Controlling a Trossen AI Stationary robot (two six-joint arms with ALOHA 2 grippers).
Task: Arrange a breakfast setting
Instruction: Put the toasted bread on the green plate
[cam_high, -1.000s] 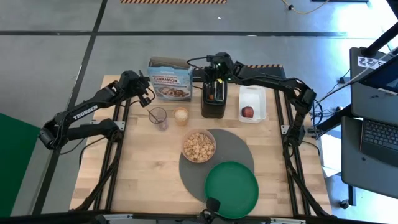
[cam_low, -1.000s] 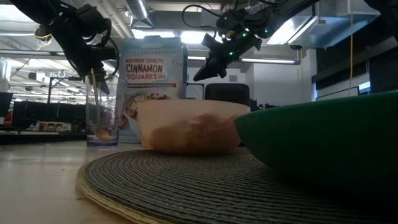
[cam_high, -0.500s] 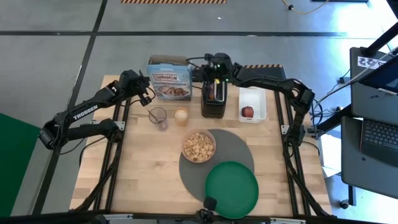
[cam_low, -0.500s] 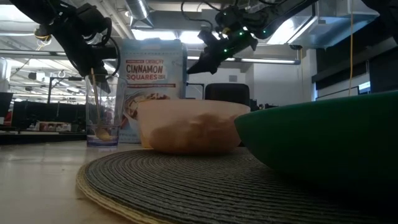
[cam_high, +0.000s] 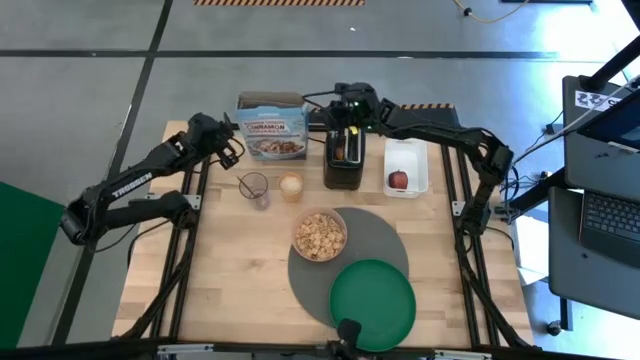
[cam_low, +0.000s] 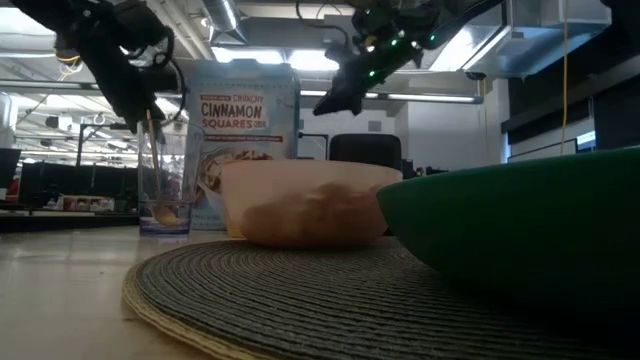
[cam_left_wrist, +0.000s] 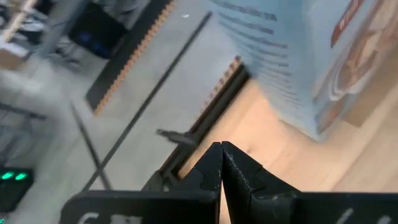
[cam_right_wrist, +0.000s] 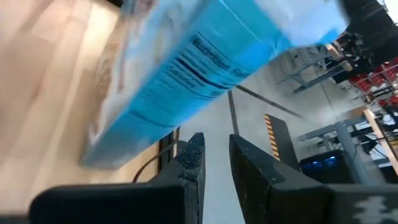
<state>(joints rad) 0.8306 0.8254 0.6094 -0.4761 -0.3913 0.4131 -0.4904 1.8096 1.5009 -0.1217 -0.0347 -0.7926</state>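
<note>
The grey placemat (cam_high: 378, 238) lies at the table's near middle. On it are the green plate (cam_high: 373, 303) and the pinkish bowl (cam_high: 319, 235), full of cereal. The red apple (cam_high: 398, 180) lies in the white tray. The spoon (cam_low: 151, 150) stands in a clear glass (cam_high: 254, 188). A small orange cup with pale contents stands beside the glass. My left gripper (cam_left_wrist: 221, 155) is shut and empty, left of the cereal box (cam_high: 273, 130). My right gripper (cam_right_wrist: 215, 155) hangs above the black toaster's (cam_high: 343, 165) far end, its fingers a narrow gap apart and empty.
The cereal box stands at the far edge between the two grippers. The toaster stands right of it, with something tan in its slot. The white tray (cam_high: 405, 150) lies at the far right. Bare wood shows at the table's near left.
My right gripper has risen a little above the toaster's far end. My left gripper has drawn back a little toward the table's left edge, away from the cereal box. The objects on the table have stayed in place.
</note>
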